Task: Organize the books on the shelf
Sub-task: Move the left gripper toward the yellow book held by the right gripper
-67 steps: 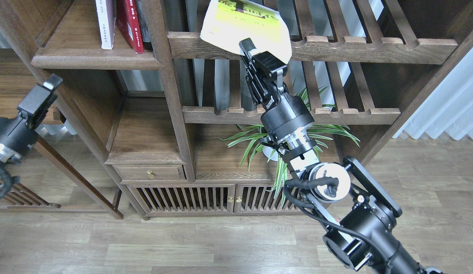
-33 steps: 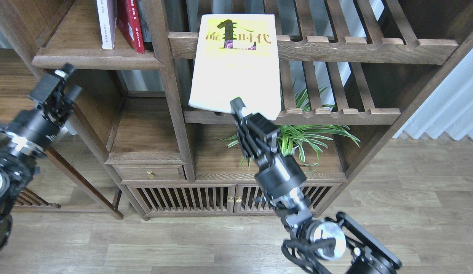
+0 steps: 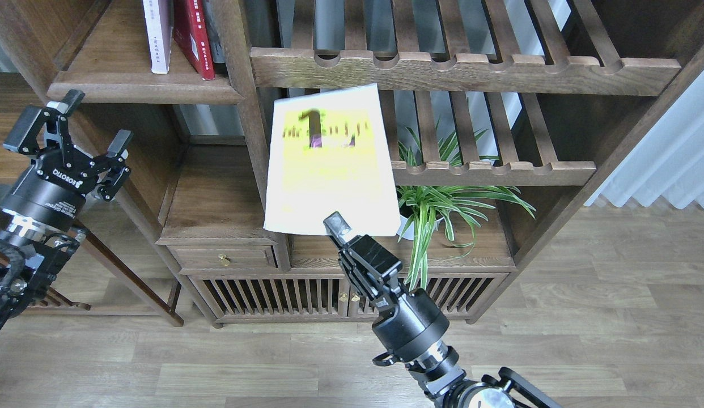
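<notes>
Right pincer (image 3: 339, 225) clamped on the lower edge of the yellow-green book (image 3: 331, 164), cover facing the camera, blurred, held upright in front of the cabinet's middle post. Right arm rises from bottom centre, tilted left. Left pincer (image 3: 68, 122) at far left, fingers wide apart, holding nothing. Farther up: shelf (image 3: 142, 90) carries the white book (image 3: 157, 34) and red book (image 3: 191, 37), standing; bare board to their left.

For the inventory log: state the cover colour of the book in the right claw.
Yellow-green fading to white at the edges, on the thin paperback book; head view.
</notes>
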Controlling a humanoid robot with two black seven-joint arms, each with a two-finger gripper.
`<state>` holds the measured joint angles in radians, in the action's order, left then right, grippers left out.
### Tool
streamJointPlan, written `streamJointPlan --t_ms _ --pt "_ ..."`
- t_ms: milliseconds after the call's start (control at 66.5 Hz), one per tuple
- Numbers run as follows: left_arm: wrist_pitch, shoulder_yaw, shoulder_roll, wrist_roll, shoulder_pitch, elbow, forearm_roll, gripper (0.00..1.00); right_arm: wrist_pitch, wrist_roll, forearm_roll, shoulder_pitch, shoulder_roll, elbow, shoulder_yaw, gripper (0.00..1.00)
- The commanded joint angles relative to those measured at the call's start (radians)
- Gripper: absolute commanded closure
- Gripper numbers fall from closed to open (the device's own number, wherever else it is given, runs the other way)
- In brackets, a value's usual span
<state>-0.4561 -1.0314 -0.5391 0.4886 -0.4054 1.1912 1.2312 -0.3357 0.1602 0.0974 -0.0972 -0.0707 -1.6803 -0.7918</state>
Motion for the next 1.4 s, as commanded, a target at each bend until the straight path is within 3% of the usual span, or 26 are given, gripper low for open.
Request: streamJointPlan --t_ms 0,241,722,977,1142,1383 --pt "0.08 0.019 0.008 0.0 -0.009 0.057 0.004 0.04 -0.002 0.001 -0.001 0.011 0.0 0.001 0.0 0.91" --pt "0.293 0.03 0.062 0.0 -0.013 0.103 0.013 0.05 -0.002 -0.001 -0.001 0.008 0.0 0.001 0.002 0.91" --pt "0.556 0.03 0.071 0.0 -0.081 0.177 0.099 0.05 -0.002 -0.004 -0.004 0.016 -0.015 0.021 0.063 0.91" --pt "0.845 -0.024 0.06 0.0 -0.18 0.186 0.11 0.05 -0.002 -0.004 -0.002 0.036 -0.023 0.021 0.06 0.91" --pt "0.945 -0.094 0.039 0.0 -0.187 0.186 0.111 0.05 -0.003 -0.005 -0.001 0.047 -0.035 0.022 0.045 0.91" --pt "0.945 -0.122 -0.013 0.0 -0.187 0.186 0.114 0.05 -0.002 -0.005 0.005 0.077 -0.037 0.031 0.029 0.91"
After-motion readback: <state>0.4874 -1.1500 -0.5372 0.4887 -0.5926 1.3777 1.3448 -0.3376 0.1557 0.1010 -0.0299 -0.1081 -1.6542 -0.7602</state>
